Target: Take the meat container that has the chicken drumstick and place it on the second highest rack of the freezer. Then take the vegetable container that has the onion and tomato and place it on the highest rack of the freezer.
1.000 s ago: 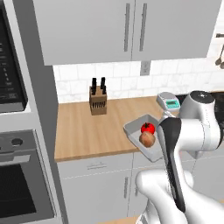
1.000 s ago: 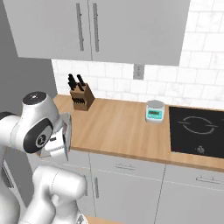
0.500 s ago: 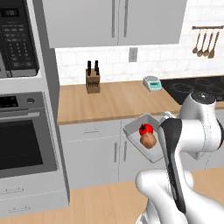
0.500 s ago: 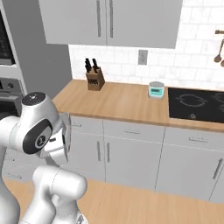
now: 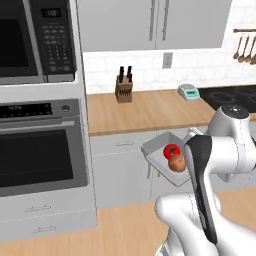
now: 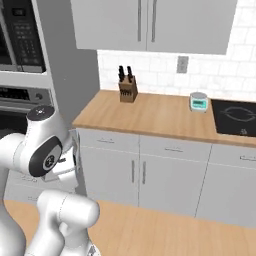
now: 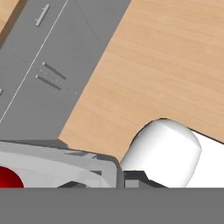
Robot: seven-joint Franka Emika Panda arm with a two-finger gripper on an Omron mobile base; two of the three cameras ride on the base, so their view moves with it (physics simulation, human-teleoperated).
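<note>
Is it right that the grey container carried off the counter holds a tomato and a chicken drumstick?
Not quite. In the left base view the container holds the tomato and an onion, not a drumstick. It is indeed off the counter.

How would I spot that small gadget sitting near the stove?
Look along the wooden counter toward the black cooktop. Just left of the cooktop sits a small kitchen scale, pale teal with a round silver top. The only other countertop item, a brown knife block, stands far left.

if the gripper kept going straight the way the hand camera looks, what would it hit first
Probably the light wooden floor, which lies ahead of the shut gripper holding the grey tray; the grey cabinet fronts sit off to one side.
</note>
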